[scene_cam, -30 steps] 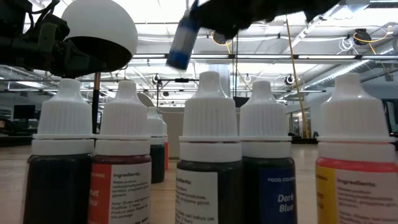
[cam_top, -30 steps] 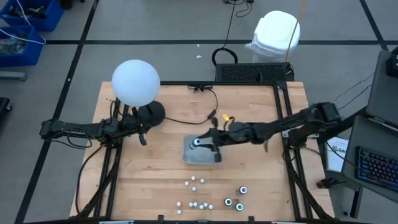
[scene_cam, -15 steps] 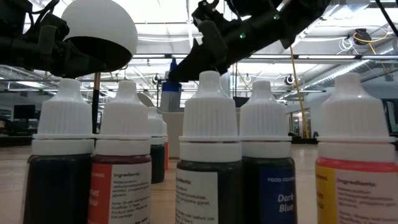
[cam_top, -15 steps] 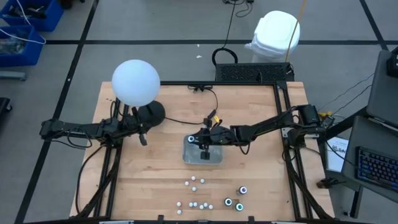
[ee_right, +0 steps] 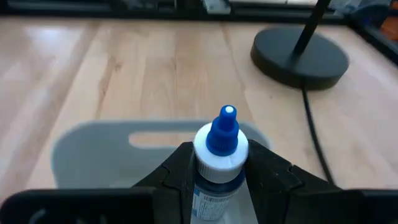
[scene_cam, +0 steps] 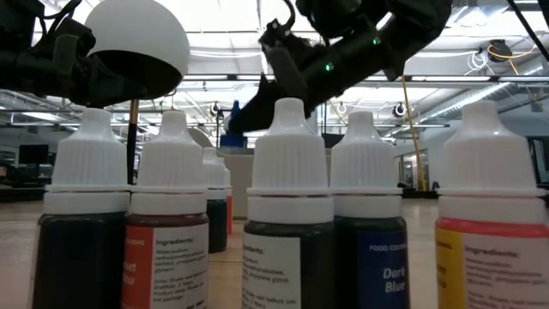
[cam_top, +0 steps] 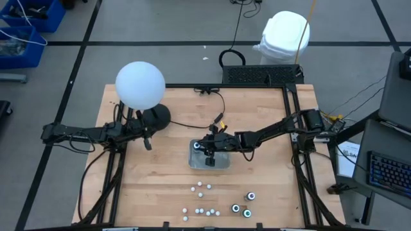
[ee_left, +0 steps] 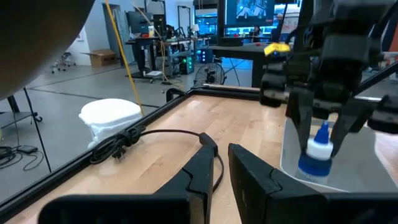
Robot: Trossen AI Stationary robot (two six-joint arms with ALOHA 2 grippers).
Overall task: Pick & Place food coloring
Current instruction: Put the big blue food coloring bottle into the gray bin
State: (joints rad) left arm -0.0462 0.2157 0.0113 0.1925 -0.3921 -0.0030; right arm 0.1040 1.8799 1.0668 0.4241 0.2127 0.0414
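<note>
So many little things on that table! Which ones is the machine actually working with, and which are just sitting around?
Part of the job:
- blue-tipped bottle, gripped by the right gripper over the grey tray
- white-capped bottles near the table's front edge
- three dark pots

Just lying about:
- globe lamp and its cable
- left gripper, waiting beside the lamp

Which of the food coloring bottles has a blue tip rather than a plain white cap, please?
The bottle gripped by the right gripper over the grey tray.

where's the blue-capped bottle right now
The blue-capped bottle is in the right gripper, upright over the grey tray at mid-table in the high view.
</note>
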